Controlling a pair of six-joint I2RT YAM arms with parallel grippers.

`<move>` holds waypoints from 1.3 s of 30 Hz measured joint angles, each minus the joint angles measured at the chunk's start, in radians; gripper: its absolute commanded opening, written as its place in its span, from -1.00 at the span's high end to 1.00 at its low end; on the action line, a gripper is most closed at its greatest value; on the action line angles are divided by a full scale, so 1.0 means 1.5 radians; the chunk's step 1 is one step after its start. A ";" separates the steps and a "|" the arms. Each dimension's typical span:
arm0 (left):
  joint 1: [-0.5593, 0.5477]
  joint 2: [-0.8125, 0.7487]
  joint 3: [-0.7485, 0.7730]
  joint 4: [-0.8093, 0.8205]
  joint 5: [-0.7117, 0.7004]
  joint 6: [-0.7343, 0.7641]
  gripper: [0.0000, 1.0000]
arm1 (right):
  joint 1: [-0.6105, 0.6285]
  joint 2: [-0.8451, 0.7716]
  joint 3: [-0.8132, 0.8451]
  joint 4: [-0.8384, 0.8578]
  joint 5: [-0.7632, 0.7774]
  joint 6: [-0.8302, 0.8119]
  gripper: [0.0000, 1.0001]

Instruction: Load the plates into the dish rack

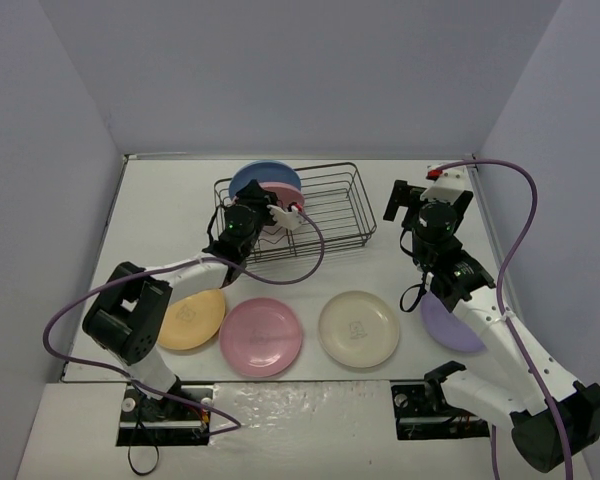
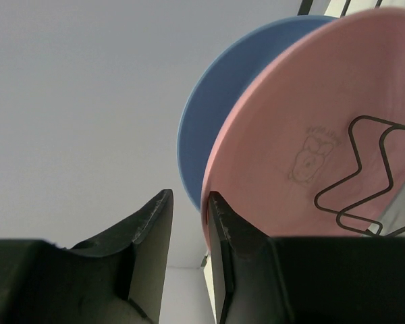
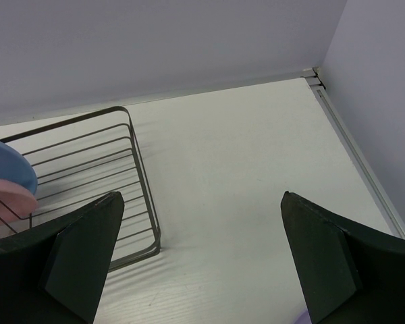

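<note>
The black wire dish rack [image 1: 335,215] stands at the back centre. A blue plate [image 1: 260,176] and a pink plate [image 1: 283,194] stand upright in its left end; both fill the left wrist view, blue [image 2: 216,115] behind pink [image 2: 310,135], with a zigzag divider [image 2: 356,172] in front. My left gripper [image 1: 252,203] is at the pink plate's near rim, jaws narrowly apart with the rim between them [image 2: 189,196]; it lies just inside the right finger. My right gripper [image 1: 427,200] hovers wide open and empty [image 3: 202,196] right of the rack [image 3: 138,175]. Yellow-orange [image 1: 192,320], pink [image 1: 261,336], cream [image 1: 358,328] and purple [image 1: 445,325] plates lie flat in front.
The purple plate is partly hidden under my right arm. White walls close in the table on the left, back and right. A purple cable [image 1: 525,215] loops off the right arm near the right wall.
</note>
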 measured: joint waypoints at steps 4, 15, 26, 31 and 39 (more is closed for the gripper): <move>0.001 0.013 0.006 -0.001 0.002 -0.006 0.38 | 0.000 0.000 0.000 0.000 0.000 0.000 -1.00; 0.000 -0.010 0.021 -0.060 0.013 -0.041 -0.63 | 0.000 0.004 0.000 -0.048 -0.018 0.030 -1.00; 0.000 -0.242 0.233 -0.378 0.124 -0.256 -0.94 | 0.000 -0.045 0.001 -0.221 -0.043 0.158 -1.00; 0.002 -0.322 0.287 -0.448 0.115 -0.436 -0.94 | -0.006 -0.058 -0.003 -0.310 -0.007 0.248 -1.00; 0.176 -0.353 0.246 -0.593 -0.024 -0.819 -0.94 | -0.147 0.000 -0.021 -0.385 0.009 0.332 -1.00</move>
